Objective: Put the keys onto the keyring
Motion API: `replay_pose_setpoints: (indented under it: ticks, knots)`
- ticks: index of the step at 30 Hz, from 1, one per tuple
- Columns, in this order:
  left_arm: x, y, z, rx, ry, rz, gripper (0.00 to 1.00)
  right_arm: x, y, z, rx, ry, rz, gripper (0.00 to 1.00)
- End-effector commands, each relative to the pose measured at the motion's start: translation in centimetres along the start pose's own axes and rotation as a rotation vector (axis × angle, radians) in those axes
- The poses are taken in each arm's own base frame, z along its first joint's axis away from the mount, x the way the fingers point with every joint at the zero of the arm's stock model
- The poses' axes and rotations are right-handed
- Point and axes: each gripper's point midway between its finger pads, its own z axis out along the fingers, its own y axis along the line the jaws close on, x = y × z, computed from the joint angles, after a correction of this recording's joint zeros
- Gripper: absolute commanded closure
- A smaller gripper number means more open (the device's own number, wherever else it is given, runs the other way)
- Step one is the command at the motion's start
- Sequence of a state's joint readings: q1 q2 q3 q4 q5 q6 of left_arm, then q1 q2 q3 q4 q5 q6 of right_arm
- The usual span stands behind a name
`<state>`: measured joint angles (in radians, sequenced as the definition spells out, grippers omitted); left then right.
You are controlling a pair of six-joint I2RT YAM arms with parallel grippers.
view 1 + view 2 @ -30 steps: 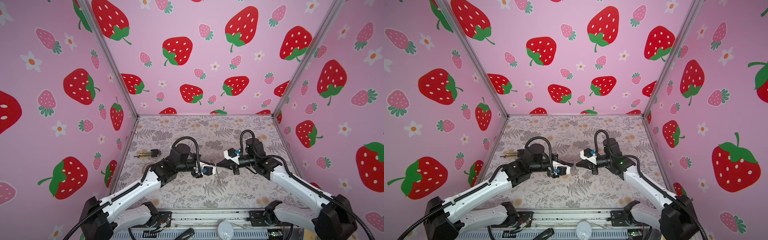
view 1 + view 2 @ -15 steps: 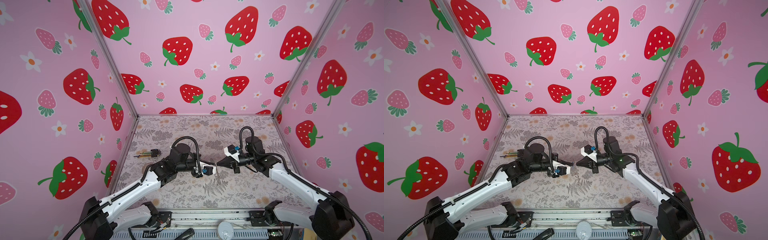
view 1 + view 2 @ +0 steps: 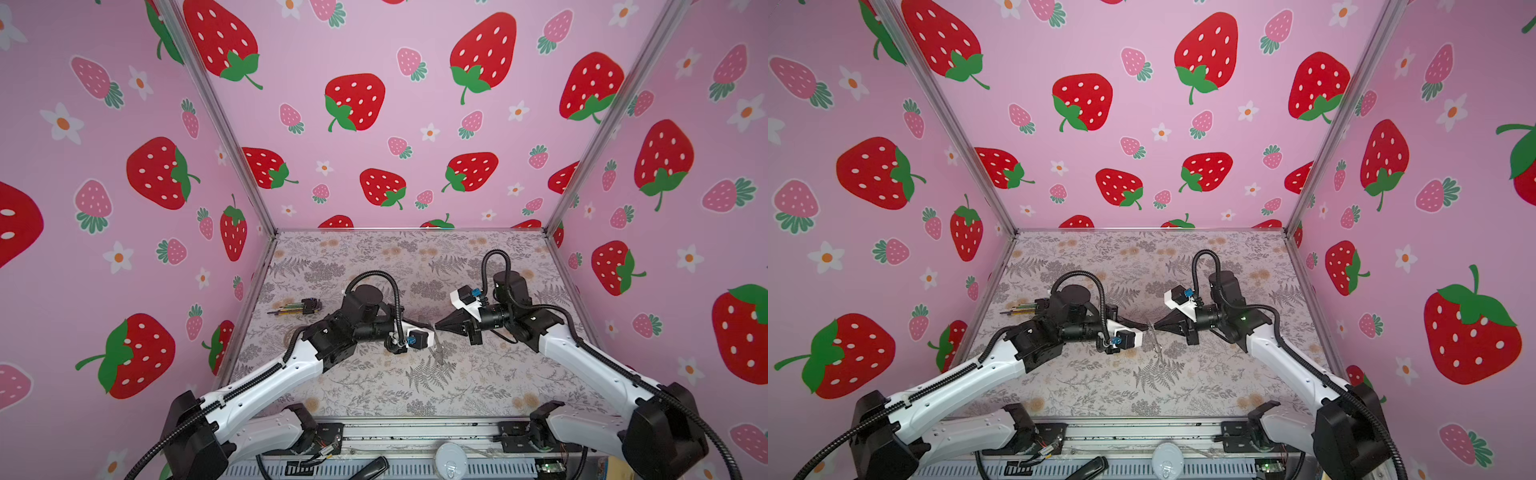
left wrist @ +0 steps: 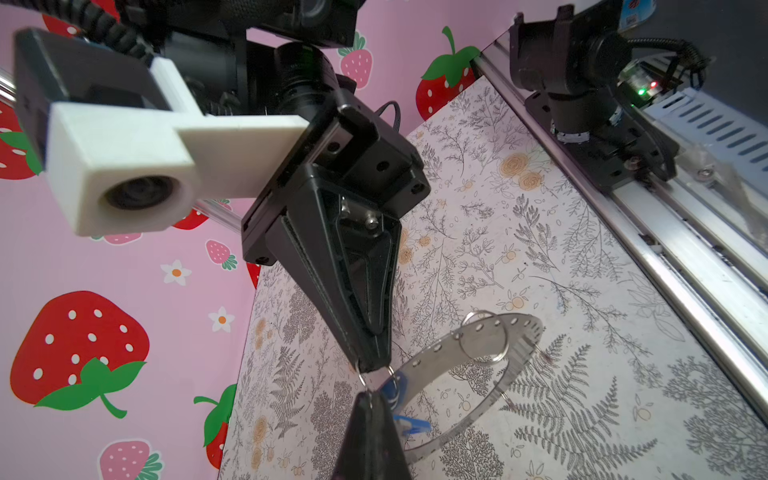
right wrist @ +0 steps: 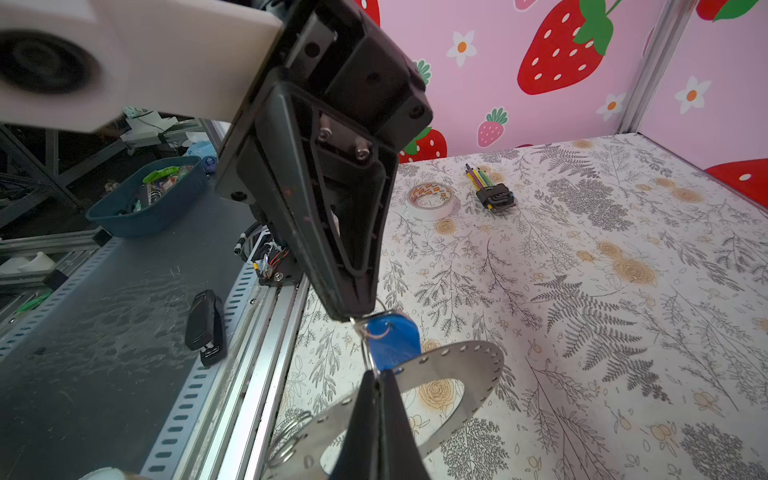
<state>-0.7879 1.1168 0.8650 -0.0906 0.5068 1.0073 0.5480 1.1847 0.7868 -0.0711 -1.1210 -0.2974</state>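
Note:
Both grippers meet tip to tip above the middle of the table. My left gripper (image 3: 430,328) (image 4: 372,395) and my right gripper (image 3: 439,326) (image 5: 376,376) are both shut on a small wire ring (image 4: 376,376), from opposite sides. The blue-headed key (image 5: 392,336) (image 4: 409,424) hangs from that wire ring right beside the tips. The keyring (image 4: 478,361) (image 5: 469,365), a large flat grey metal ring with tiny holes, hangs there too, tilted above the table. In both top views it shows only edge-on (image 3: 1156,345). A second small wire ring (image 4: 484,338) sits on its band.
A dark bundle of thin yellow-green-tipped tools (image 3: 297,308) (image 5: 490,191) lies near the left wall, with a roll of tape (image 5: 430,199) beside it. The metal rail (image 3: 415,432) runs along the table's front edge. A blue bin (image 5: 145,199) stands beyond it.
The right wrist has turned a little, its gripper tip still against the left one. The left arm has stayed put.

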Motion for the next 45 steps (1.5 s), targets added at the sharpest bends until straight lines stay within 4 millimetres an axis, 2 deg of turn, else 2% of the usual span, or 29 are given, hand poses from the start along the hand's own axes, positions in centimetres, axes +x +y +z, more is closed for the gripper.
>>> replay_pose_setpoints:
  ticks: [1, 23, 29, 36, 43, 45]
  knots:
    - [-0.5, -2.8, 0.3, 0.132, -0.024, -0.019, 1.00, -3.4, -0.6, -1.0, 0.033, -0.061, -0.105, 1.00]
    - [0.3, -3.7, 1.7, 0.230, 0.007, -0.024, 1.00, -4.2, -0.8, -1.4, 0.064, -0.066, -0.162, 1.00]
    - [-0.4, -4.1, 1.6, 0.252, -0.013, -0.010, 1.00, -3.1, -1.6, -1.1, 0.053, 0.003, -0.118, 1.00]
    - [-0.6, -3.7, 1.5, 0.226, -0.018, -0.007, 1.00, -2.2, -2.4, -0.8, 0.048, 0.037, -0.065, 1.00]
    - [0.9, -2.1, 2.0, 0.111, 0.041, -0.048, 1.00, -2.3, -2.1, -1.1, 0.081, 0.006, -0.101, 1.00]
    - [1.3, -1.4, 1.8, 0.078, 0.051, -0.098, 0.93, -2.2, -2.1, -1.2, 0.091, -0.001, -0.114, 1.00]
